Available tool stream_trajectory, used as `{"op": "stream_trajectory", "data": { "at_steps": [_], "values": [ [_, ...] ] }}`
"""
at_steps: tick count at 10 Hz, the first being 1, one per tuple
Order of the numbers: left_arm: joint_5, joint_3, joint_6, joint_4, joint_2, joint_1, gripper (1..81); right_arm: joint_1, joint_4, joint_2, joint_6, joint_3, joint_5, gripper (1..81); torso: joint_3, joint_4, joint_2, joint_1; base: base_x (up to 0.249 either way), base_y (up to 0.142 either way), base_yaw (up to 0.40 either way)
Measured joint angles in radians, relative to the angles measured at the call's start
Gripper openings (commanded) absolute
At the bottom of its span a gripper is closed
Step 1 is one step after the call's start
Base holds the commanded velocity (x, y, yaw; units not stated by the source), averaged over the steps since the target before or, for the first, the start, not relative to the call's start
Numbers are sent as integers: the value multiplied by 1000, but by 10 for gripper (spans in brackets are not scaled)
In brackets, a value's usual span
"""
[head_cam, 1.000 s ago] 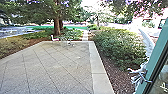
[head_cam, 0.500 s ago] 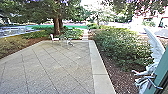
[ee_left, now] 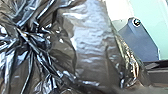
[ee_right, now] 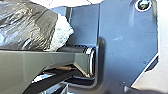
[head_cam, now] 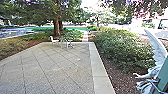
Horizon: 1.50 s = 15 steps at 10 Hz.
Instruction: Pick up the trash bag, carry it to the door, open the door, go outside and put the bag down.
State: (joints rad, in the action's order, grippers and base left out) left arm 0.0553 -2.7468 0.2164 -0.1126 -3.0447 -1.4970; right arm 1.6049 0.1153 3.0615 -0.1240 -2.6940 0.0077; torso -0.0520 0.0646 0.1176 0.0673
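Left wrist view: whether the left end effector is open, closed or gripping the trash bag (ee_left: 92, 45), I cannot tell; the right end effector's state I cannot tell either. The bag lies close to the left wrist, its dark, shiny plastic drawn into a tight gather (ee_left: 27, 40), with creases fanning out from there into a fuller, smoother body. In the right wrist view the bag's body is near the robot's own dark plate (ee_right: 120, 37), and a pale, crumpled part (ee_right: 62, 32) faces that plate. The long axis seems to run from the gather out through the bulging body; how far it tilts from upright I cannot tell. Further out, the head view has changed over the last second: the green edge of the door (head_cam: 163, 75) has slid outward on the robot's right and takes up less room, and more of the white winged figure (head_cam: 158, 50) beside it has come clear. The paved yard (head_cam: 62, 65), the chair (head_cam: 53, 40) and the bushes (head_cam: 122, 47) have hardly shifted. For the task, that suggests the way outside is opening up ahead, with the bag yet to be put down.
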Motion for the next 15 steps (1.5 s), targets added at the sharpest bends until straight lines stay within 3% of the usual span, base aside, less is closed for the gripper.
{"op": "stream_trajectory", "data": {
  "at_steps": [7,12,13,14,15],
  "values": [
    [-1,-1,0,0,0,-13,10,10,0,0,0,0,-3,811,0,0,1,-3,145,0,0],
    [0,-1,0,0,0,-11,10,8,0,0,0,0,0,811,0,1,0,-2,16,0,0],
    [-3,-1,0,0,0,-14,10,11,0,1,0,0,-1,811,0,9,0,-3,0,0,0],
    [-2,-1,0,1,0,-11,10,11,1,0,1,0,-1,811,0,28,0,-3,0,0,0],
    [0,-1,0,1,1,-11,10,11,1,0,1,0,-2,811,0,55,0,-3,0,0,0]
  ]
}}
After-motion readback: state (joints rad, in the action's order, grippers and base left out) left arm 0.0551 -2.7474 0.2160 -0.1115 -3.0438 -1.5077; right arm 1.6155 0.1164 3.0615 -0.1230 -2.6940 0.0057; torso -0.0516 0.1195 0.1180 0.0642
